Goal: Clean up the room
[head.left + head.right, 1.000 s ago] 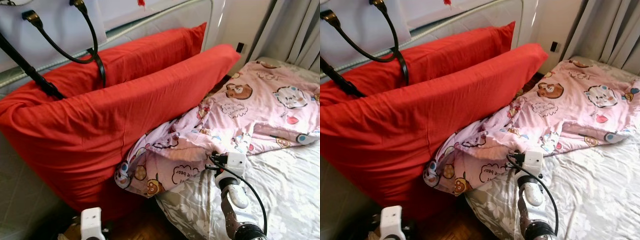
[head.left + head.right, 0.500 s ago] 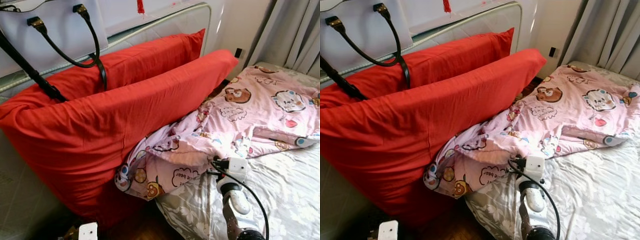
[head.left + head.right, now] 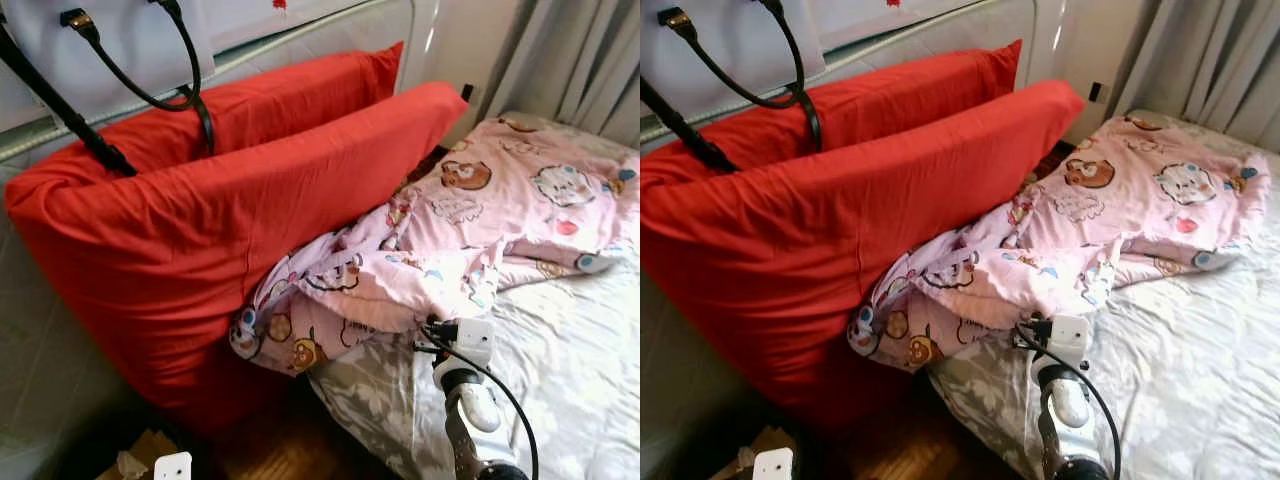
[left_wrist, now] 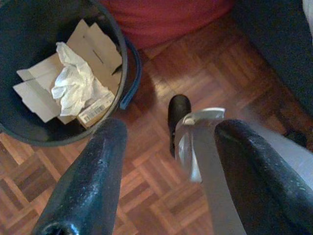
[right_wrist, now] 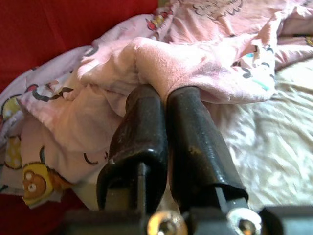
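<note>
A pink cartoon-print blanket (image 3: 480,210) lies crumpled across the bed, and one corner hangs over the bed's edge against two red pillows (image 3: 220,230). My right gripper (image 5: 159,95) is shut on a thick fold of the blanket (image 5: 161,63) at the near edge, its fingertips buried in the cloth. Its white wrist block (image 3: 472,337) sits just below that fold. My left gripper (image 4: 171,129) hangs open low over the wooden floor with nothing between its fingers, beside a dark bin (image 4: 122,54).
A grey floral sheet (image 3: 580,370) covers the mattress. A white handbag with black handles (image 3: 110,50) stands behind the pillows on the headboard. Curtains (image 3: 580,60) hang at the far right. The bin holds cardboard and crumpled tissue (image 4: 73,83).
The camera has shifted slightly. The blanket has bunched up more toward my right gripper, which stays shut on the fold. The left wrist block has dropped lower in the eye views.
</note>
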`<state>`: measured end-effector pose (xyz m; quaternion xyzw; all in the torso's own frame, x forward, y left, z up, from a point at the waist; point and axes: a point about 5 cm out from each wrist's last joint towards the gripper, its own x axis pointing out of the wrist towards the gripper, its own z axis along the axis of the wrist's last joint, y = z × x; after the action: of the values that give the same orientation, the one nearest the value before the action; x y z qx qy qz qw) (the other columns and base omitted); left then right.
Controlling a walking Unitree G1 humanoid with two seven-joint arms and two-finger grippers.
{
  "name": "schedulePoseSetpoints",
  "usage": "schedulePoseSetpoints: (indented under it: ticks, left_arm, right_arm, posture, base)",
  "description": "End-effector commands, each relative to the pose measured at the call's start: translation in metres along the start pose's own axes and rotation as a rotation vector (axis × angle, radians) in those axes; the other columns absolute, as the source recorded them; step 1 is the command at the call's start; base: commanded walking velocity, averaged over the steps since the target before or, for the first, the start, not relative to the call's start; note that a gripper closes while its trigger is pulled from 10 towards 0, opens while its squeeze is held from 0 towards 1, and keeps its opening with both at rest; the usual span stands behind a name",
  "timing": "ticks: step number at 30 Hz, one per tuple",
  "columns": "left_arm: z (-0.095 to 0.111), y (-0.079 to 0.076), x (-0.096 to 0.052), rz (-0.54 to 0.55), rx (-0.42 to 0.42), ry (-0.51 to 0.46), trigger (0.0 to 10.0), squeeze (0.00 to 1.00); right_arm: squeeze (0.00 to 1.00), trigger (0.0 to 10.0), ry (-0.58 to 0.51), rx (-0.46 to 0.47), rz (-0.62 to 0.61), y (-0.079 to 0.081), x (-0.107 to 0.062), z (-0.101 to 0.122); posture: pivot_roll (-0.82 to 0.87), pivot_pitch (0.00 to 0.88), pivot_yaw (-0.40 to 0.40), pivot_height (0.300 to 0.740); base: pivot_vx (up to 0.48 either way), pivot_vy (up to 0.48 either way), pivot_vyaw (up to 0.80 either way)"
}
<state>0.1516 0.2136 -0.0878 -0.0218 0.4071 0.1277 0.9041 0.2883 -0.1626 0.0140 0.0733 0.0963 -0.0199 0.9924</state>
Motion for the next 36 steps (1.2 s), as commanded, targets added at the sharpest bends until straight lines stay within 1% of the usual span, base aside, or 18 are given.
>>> schedulePoseSetpoints:
  ticks: [1, 8, 18, 36]
  left_arm:
    - [-0.0103, 0.0024, -0.0029, 0.010, 0.006, 0.041, 10.0, 0.00]
    - [-0.0140, -0.0011, -0.0042, 0.005, 0.001, 0.052, 10.0, 0.00]
    - [-0.0134, 0.0024, -0.0040, 0.015, 0.001, 0.050, 10.0, 0.00]
    - [-0.0128, 0.0026, -0.0038, 0.012, 0.008, 0.048, 10.0, 0.00]
  right_arm:
    - [0.00, 10.0, -0.014, -0.011, 0.002, 0.0000, 0.0011, 0.0035]
    - [0.00, 10.0, -0.020, -0.017, -0.006, -0.0015, 0.0020, 0.0053]
    - [0.00, 10.0, -0.025, -0.019, -0.019, -0.0022, 0.0019, 0.0057]
    - [0.00, 10.0, -0.040, -0.026, -0.032, -0.0022, 0.0019, 0.0074]
  posture:
    - [-0.04, 0.164, -0.005, 0.740]
    - [-0.04, 0.164, -0.008, 0.740]
    - [-0.03, 0.166, -0.006, 0.740]
    - [-0.03, 0.167, -0.001, 0.740]
  base:
    - [-0.274, 0.000, 0.00]
    - [-0.274, 0.000, 0.00]
    - [-0.273, 0.000, 0.00]
    - [-0.275, 0.000, 0.00]
